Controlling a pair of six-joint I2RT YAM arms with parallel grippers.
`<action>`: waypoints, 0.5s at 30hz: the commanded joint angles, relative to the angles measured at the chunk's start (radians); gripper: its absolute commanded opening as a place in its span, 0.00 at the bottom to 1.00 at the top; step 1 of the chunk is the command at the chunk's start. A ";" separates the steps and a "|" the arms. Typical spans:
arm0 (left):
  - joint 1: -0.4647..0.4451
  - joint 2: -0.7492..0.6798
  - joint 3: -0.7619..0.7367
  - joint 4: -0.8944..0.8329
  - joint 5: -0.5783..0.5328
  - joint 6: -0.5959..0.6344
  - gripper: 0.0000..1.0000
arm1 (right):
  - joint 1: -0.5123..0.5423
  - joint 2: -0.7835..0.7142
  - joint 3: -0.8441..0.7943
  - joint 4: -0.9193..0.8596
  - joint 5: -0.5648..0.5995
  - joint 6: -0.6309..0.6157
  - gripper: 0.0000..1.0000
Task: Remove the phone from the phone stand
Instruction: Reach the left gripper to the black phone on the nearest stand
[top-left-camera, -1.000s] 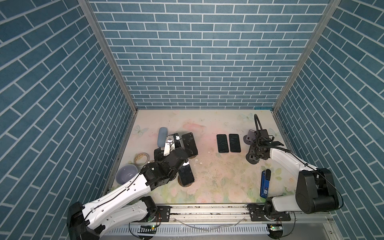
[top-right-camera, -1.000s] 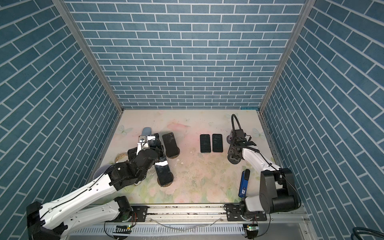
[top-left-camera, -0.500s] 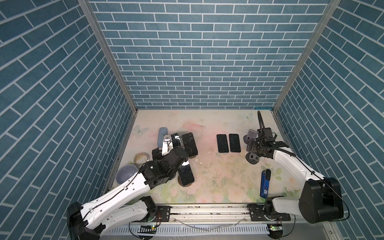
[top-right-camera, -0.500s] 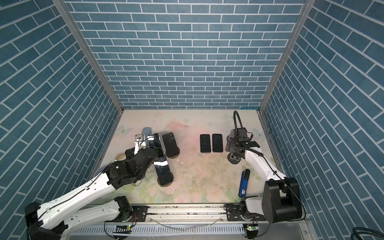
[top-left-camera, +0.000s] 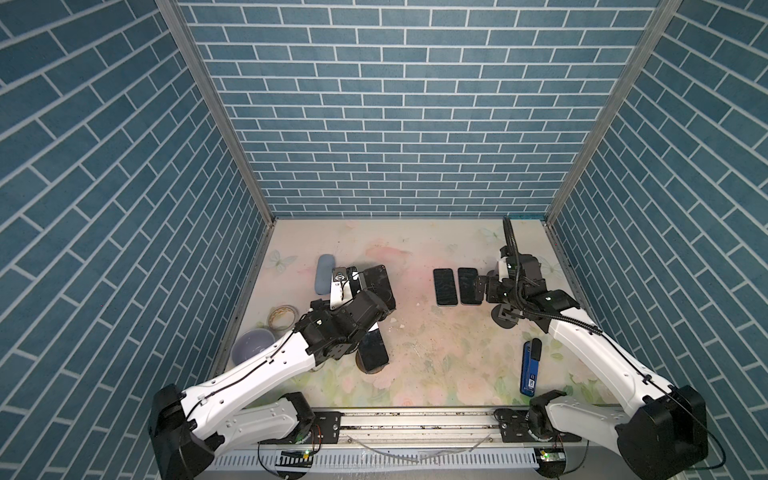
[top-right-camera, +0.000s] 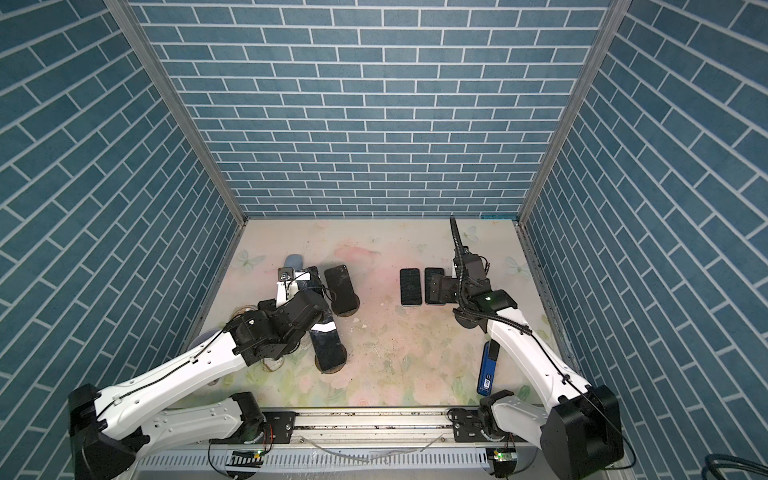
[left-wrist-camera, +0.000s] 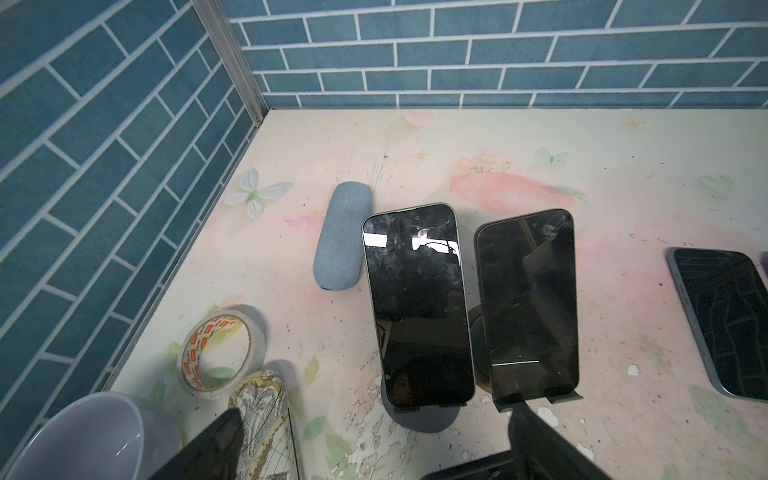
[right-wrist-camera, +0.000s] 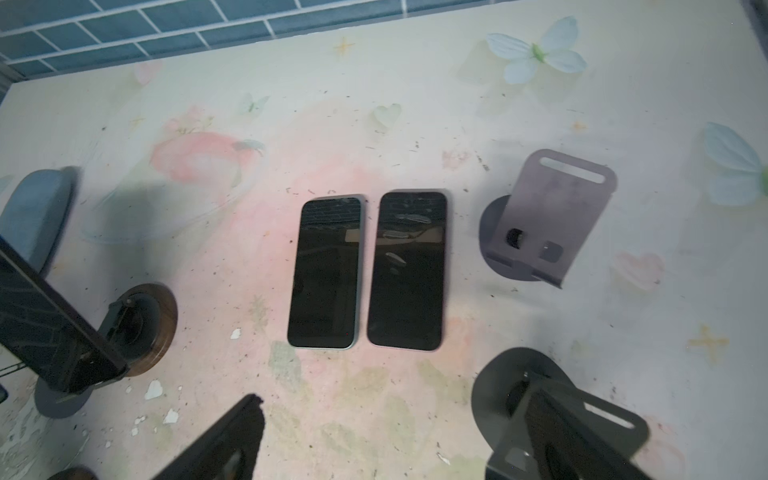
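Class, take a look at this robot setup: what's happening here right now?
Two loose phones lie flat side by side on the table, beside an empty stand. The robot's right hand is open by them, holding nothing. Its left hand is open too, facing two mounted phones yet to be removed.

Top views: high over the table's (top-left-camera: 436, 332) front edge, tilted down toward the back wall; distant, taking in the whole surface and both arms.
Stereo pair: both top views share nearly the same scene, shifted slightly sideways.
Left wrist view: low and close over the left half, facing the back left corner; a propped phone (left-wrist-camera: 419, 303) fills its middle.
Right wrist view: close above the right half, angled down toward the back edge; a flat phone (right-wrist-camera: 407, 270) sits centred.
Wrist overlap: both show the blue case (left-wrist-camera: 343, 237).
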 joint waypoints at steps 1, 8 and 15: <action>-0.002 0.024 0.043 -0.130 0.024 -0.142 1.00 | 0.027 0.059 0.045 0.058 -0.019 -0.024 0.99; -0.003 0.046 0.046 -0.149 0.140 -0.248 1.00 | 0.059 0.163 0.058 0.134 -0.016 0.006 0.98; -0.005 0.086 0.066 -0.168 0.242 -0.349 1.00 | 0.069 0.226 0.048 0.184 -0.022 -0.003 0.96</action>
